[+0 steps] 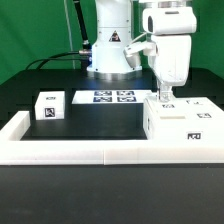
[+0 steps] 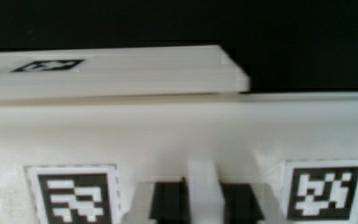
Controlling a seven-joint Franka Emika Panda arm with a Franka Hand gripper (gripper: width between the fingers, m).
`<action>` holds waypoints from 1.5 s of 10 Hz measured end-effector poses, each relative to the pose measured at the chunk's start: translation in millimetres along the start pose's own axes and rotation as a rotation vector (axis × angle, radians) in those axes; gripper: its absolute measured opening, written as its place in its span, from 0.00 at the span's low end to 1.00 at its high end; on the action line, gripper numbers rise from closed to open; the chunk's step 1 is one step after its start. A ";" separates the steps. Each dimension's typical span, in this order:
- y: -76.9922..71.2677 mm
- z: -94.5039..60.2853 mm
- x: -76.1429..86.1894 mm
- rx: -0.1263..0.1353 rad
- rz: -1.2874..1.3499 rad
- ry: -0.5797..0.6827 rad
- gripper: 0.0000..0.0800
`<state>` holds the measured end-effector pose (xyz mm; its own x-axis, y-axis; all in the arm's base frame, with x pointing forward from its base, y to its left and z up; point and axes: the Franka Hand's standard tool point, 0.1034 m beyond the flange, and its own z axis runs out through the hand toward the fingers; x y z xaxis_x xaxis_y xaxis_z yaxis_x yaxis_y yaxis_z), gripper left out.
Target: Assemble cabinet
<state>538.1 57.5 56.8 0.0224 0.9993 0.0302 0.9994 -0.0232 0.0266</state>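
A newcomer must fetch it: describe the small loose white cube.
Start at the low white wall along the front. Inside its corner on the exterior view's left sits a small cube. Unlike the wide box under the hand, it stands alone.

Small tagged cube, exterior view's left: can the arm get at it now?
Probably yes: nothing stands over the cube, but the pincer is shut on a smaller cabinet panel and must release first.

Bright, even light; the wrist view is blurred, the white cabinet (image 2: 158, 130) nearly washed out.
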 end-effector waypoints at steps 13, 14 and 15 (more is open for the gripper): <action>40.2 -0.2 0.0 -0.018 -0.030 0.008 0.09; 39.4 -1.0 -0.3 -0.018 -0.031 0.007 0.09; 38.9 -2.3 -0.6 -0.023 -0.031 0.007 0.09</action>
<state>576.9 55.9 60.2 -0.0093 0.9993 0.0358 0.9987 0.0075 0.0504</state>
